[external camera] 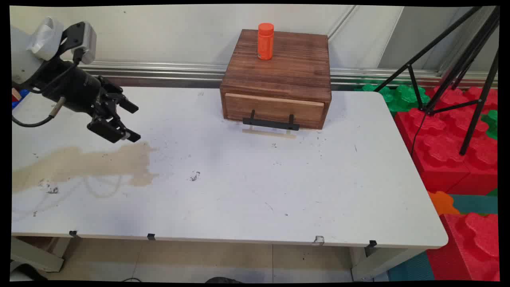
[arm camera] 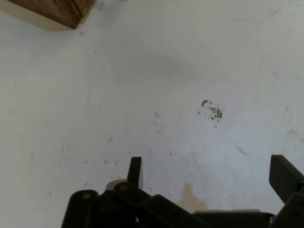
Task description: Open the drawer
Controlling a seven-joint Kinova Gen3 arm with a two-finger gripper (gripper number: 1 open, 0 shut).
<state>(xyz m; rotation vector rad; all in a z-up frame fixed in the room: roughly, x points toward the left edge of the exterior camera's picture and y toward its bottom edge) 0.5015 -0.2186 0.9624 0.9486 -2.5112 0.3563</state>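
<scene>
orange bottle [external camera: 265, 41] stands upright on the wooden drawer box [external camera: 277, 79] at the table's [external camera: 255, 191] far edge; gripper [external camera: 131, 122], fingers apart and empty, hovers well left over bare tabletop.

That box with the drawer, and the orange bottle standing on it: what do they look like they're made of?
The box looks like dark-stained wood: grain lines run across its top, and the drawer front is a paler brown. Its handle is a black bar, perhaps metal. The orange bottle looks like plastic, smooth and evenly coloured with a ribbed cap, though that is only a guess from here.
</scene>
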